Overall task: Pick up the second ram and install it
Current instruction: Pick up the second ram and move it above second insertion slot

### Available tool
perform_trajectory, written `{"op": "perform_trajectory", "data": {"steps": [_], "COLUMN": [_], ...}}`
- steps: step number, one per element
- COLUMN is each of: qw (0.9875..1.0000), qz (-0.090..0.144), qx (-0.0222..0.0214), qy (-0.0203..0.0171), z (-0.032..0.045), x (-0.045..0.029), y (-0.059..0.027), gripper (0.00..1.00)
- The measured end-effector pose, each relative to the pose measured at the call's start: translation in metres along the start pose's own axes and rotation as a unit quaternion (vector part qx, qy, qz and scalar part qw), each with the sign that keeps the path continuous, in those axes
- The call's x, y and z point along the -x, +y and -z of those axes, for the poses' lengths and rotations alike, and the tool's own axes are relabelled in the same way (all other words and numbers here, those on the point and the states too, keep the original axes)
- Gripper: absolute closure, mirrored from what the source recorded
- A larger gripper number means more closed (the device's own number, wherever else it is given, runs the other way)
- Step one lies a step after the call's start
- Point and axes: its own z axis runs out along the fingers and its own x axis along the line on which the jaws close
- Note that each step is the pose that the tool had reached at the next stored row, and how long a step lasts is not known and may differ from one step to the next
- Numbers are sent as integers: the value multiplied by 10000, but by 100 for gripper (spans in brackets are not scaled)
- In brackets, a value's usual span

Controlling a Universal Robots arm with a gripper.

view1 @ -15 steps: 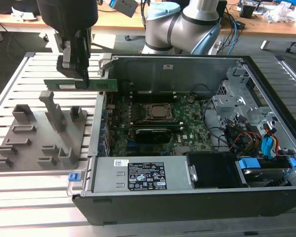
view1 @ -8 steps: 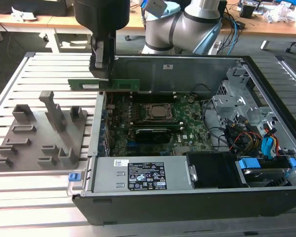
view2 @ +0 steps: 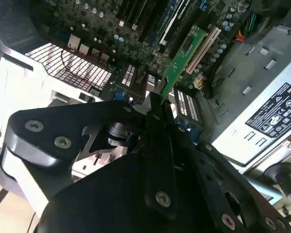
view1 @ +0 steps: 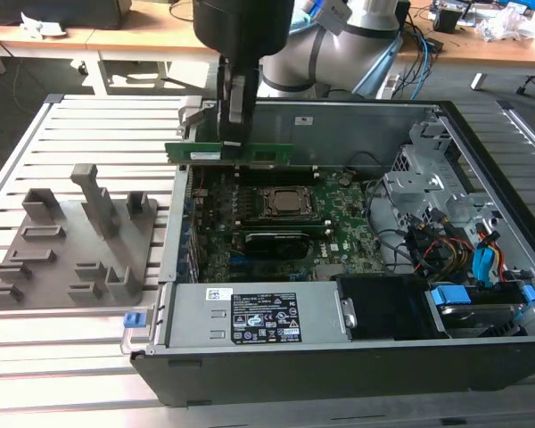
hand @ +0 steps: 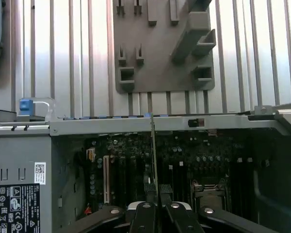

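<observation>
Hand (view1: 234, 138) clenched on the second ram (view1: 267, 153). I've got the stick level and long-side-on, hanging over the open PC case (view1: 339, 366), above the motherboard (view1: 348, 232) near the case's far wall. In the first wrist view it's edge-on btwn my fingers (hand: 144, 216). Grey holder tray (view1: 71, 241) sits on the slatted counter (view1: 116, 125) at the exterior view's left, well apart.

I work in a lab or workshop: an open computer case (view1: 339, 379) sits on a slatted metal bench (view1: 71, 348), with cable-strewn desks (view1: 160, 36) behind.
</observation>
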Motion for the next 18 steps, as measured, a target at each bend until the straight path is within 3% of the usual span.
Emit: {"op": "perform_trajectory", "data": {"steps": [4, 6, 7, 10, 11, 14, 16, 17, 18], "qw": [10000, 10000, 10000, 10000, 10000, 10000, 10000, 10000, 9999], "qz": [0, -2, -2, -2, -2, -2, -3, -2, 3], "qx": [22, 29, 39, 54, 63, 80, 87, 92, 95], "qy": [2, 3, 4, 5, 5, 5, 4, -8, -67], "z": [21, 27, 36, 48, 54, 62, 50, 28, 19], "x": [10, 14, 18, 24, 27, 33, 33, 33, 33], "y": [-263, -341, -445, -597, -684, -814, -837, -855, -868], "gripper": [86, 86, 86, 86, 86, 86, 86, 86, 86]}}
